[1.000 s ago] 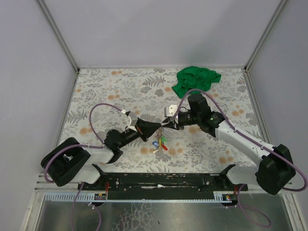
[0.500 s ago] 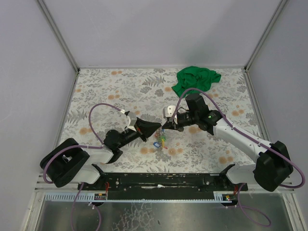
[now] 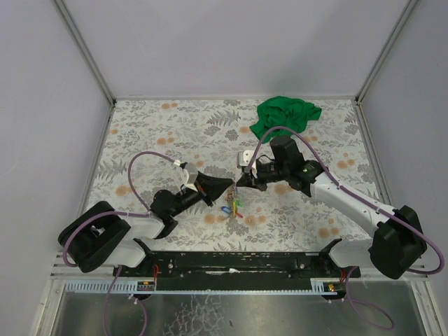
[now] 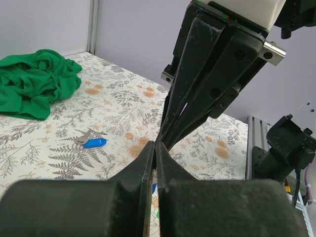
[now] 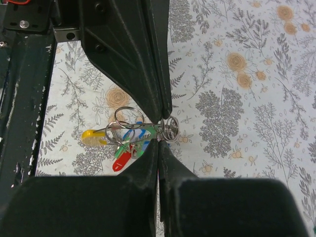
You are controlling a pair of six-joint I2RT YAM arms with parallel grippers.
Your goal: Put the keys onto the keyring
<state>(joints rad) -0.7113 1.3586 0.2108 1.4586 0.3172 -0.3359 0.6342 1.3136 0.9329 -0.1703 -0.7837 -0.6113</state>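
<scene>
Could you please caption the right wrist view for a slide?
The right gripper and left gripper pinch the keyring, coloured keys dangling over the floral table.

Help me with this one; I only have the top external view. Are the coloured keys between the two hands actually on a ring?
Observer: The right wrist view shows the keyring as silvery loops, with yellow, red, green and blue keys bunched on them.
Operator: Are both hands closed?
Observer: Yes. In the left wrist view the left hand has its fingers pressed together, tip to tip with the shut right hand.
Operator: Any key left out?
Observer: One blue key lies loose on the table, clear only in the left wrist view.
</scene>
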